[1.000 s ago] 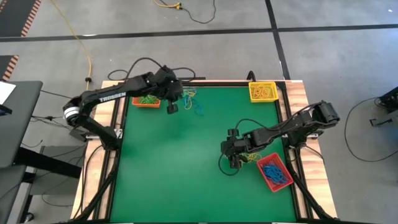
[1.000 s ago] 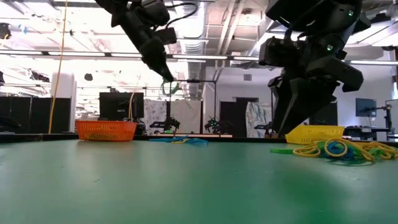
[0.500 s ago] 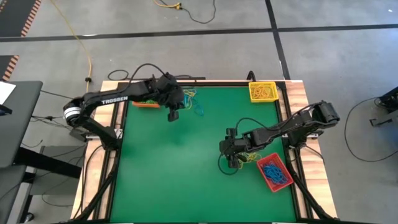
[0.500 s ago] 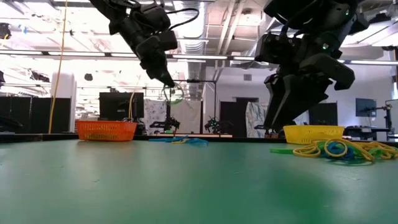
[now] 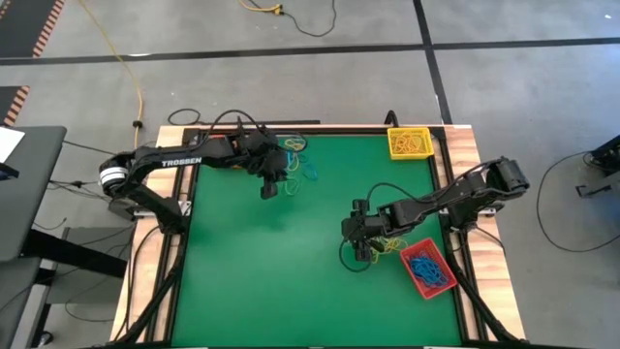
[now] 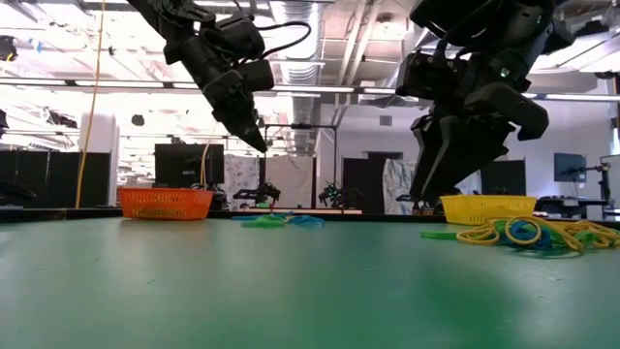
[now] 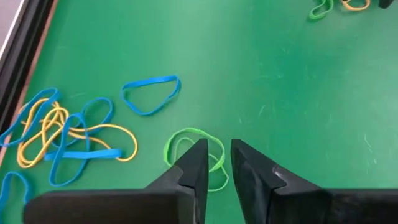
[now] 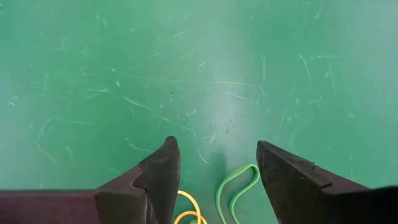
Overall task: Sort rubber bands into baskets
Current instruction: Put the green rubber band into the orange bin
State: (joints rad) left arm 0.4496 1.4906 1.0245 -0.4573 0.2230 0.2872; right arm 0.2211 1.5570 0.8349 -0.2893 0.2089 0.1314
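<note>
High view: bare mat [image 5: 271,262] centrally

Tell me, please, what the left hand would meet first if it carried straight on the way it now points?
Most likely the green rubber band lying on the green table: in the left wrist view the left hand has its fingers slightly parted just over that loop. Its height above the mat is unclear.

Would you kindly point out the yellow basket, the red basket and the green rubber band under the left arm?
yellow basket [image 5: 409,142], high view, its middle.
red basket [image 5: 427,269], high view, its middle.
green rubber band [image 7: 177,140], left wrist view, loop's upper edge.
</note>
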